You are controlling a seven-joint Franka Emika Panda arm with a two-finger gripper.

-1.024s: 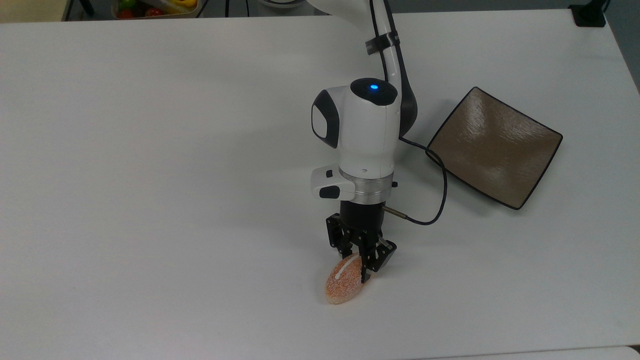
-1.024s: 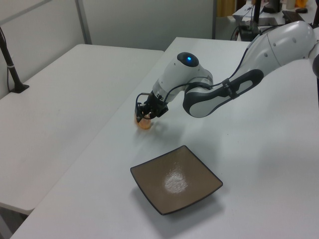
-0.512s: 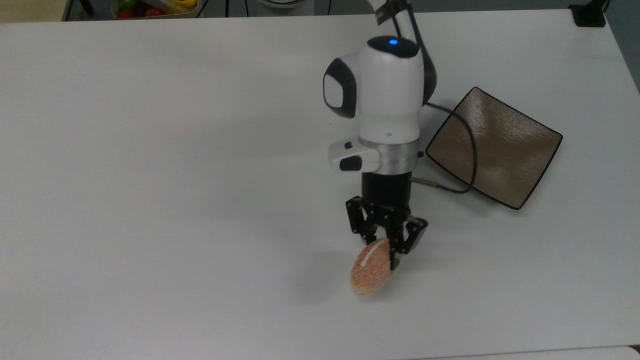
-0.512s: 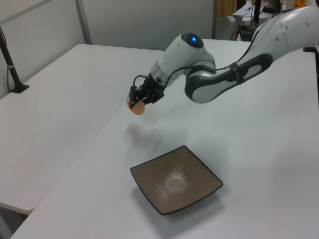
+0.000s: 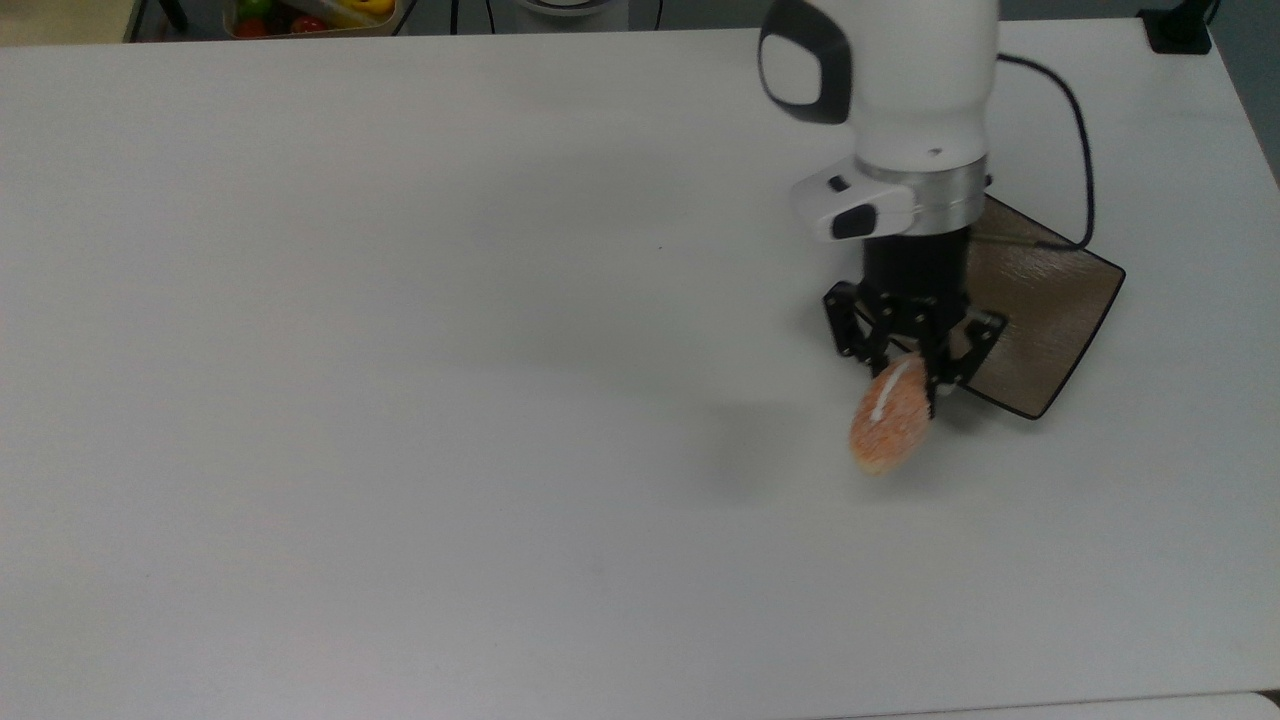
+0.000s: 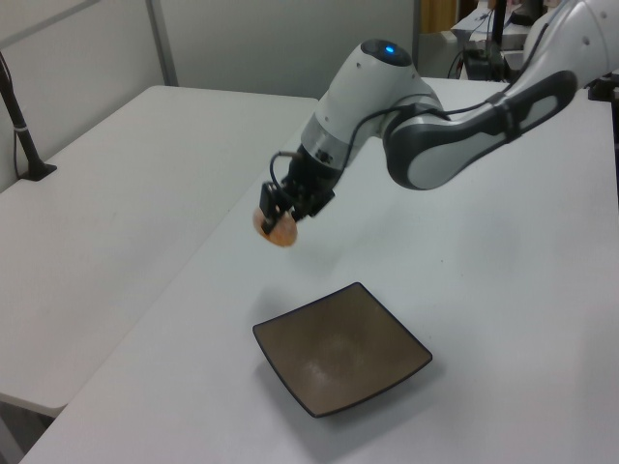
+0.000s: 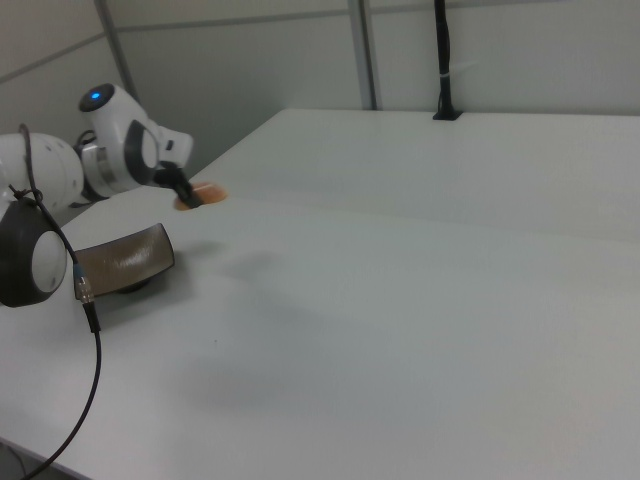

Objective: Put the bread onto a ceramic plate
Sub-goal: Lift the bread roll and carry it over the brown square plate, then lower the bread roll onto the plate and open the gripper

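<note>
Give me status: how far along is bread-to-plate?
Done: the gripper is shut on the bread, which hangs clear of the table in the left view. In hand: carrying it toward the ceramic plate. Left: the plate is bare, so the bread is not yet over it or released.

A robotics lab in an office-like room: behind the hand (image 6: 283, 207) a robot arm (image 6: 464, 126) reaches over a broad white surface (image 5: 400, 400), with pale partition walls (image 7: 300, 70), a black pole (image 7: 443, 60) and cabling (image 5: 1075, 120) around it.
</note>
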